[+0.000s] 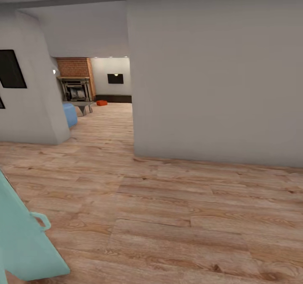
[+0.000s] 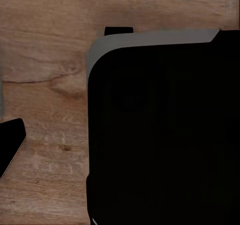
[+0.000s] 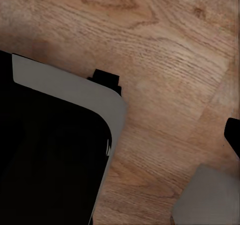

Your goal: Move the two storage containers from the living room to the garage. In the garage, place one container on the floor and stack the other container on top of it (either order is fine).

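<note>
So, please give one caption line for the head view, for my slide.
Hallway of wood-plank floor beside a grey wall, opening onto the living room with brick fireplace and one orange container far ahead.

Far ahead of me I see one small red-orange rectangular plastic storage container [image 1: 101, 103] resting on the light wood-plank floor [image 1: 168, 208] of the living room, near the brick fireplace [image 1: 75, 84]; its details are too small to tell.
</note>
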Tool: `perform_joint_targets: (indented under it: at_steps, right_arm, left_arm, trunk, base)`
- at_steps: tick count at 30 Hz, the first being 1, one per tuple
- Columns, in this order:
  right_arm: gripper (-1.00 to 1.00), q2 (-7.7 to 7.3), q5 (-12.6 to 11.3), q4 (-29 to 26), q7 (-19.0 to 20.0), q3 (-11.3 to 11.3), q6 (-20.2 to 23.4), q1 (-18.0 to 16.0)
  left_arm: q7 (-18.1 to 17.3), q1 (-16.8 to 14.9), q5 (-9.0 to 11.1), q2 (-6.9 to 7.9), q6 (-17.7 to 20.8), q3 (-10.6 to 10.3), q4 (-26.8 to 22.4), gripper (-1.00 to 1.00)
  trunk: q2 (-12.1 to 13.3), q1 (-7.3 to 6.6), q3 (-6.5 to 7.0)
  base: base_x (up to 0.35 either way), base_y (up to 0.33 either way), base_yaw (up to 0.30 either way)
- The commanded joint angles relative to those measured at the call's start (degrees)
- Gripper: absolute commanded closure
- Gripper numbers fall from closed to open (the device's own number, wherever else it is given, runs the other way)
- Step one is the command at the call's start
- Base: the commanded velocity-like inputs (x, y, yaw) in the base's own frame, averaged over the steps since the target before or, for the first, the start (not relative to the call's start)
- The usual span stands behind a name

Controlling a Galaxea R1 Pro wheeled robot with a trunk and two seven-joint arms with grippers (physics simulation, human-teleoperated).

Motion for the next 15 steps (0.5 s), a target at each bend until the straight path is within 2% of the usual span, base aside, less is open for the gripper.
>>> perform_joint_targets:
  at_steps: [1,15]
  right_arm:
    - [-1.00,0.01,-0.6,0.2,0.3,0.4,-0.3,-0.1]
    - [-1.00,0.01,-0.6,0.2,0.3,0.4,-0.3,-0.1]
  left_arm:
    - [0.0,0.0,0.0,0.00,-0.1,0.0,-0.1,-1.00]
    - [0.0,0.0,0.0,0.00,-0.1,0.0,-0.1,-1.00]
  trunk:
    - [0.0,0.03,-0.05]
    - [0.0,0.03,-0.05]
  base:
    - [0.323,0.000,0.000]
    - [0.323,0.000,0.000]
